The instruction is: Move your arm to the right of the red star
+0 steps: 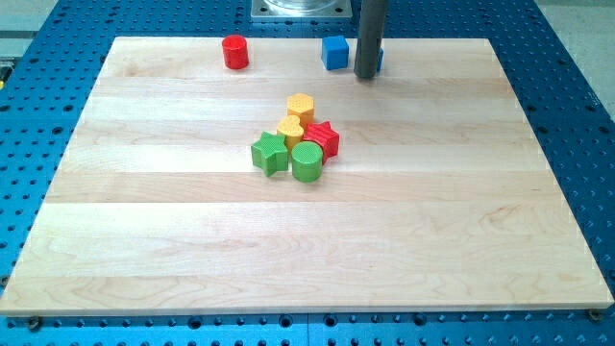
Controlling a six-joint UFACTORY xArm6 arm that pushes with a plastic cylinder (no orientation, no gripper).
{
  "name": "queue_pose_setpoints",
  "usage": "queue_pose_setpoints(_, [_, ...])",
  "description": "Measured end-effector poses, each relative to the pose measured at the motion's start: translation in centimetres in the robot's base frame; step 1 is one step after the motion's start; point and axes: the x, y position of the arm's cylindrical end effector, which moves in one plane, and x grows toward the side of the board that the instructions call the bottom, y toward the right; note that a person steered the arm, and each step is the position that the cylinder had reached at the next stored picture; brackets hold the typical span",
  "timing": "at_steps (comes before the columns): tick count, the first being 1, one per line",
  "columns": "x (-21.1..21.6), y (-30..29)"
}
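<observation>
The red star point(324, 138) lies near the board's middle in a tight cluster, touching a yellow block point(291, 128) on its left and a green cylinder point(307, 162) below it. A yellow hexagon point(301, 107) sits above the cluster and a green star point(270, 153) at its left. My tip point(366, 75) stands near the view's top edge of the board, well above and a little to the right of the red star, not touching it. A blue block point(379, 60) is mostly hidden behind the rod.
A blue cube point(334, 52) sits just left of the rod at the top. A red cylinder point(235, 52) stands at the top left. The wooden board point(307, 250) lies on a blue perforated table point(577, 86).
</observation>
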Motion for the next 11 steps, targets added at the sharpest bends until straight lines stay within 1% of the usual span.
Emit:
queue_pose_setpoints(1, [1.4,-0.2])
queue_pose_setpoints(2, [1.8,-6.4])
queue_pose_setpoints(3, [3.2,-9.0])
queue_pose_setpoints(4, [3.3,-5.4])
queue_pose_setpoints(5, [4.7,-0.8])
queue_pose_setpoints(7, [15.7,4.0])
queue_pose_setpoints(8, [17.8,1.5])
queue_pose_setpoints(9, [18.6,-1.1])
queue_pose_setpoints(11, [17.4,-2.2])
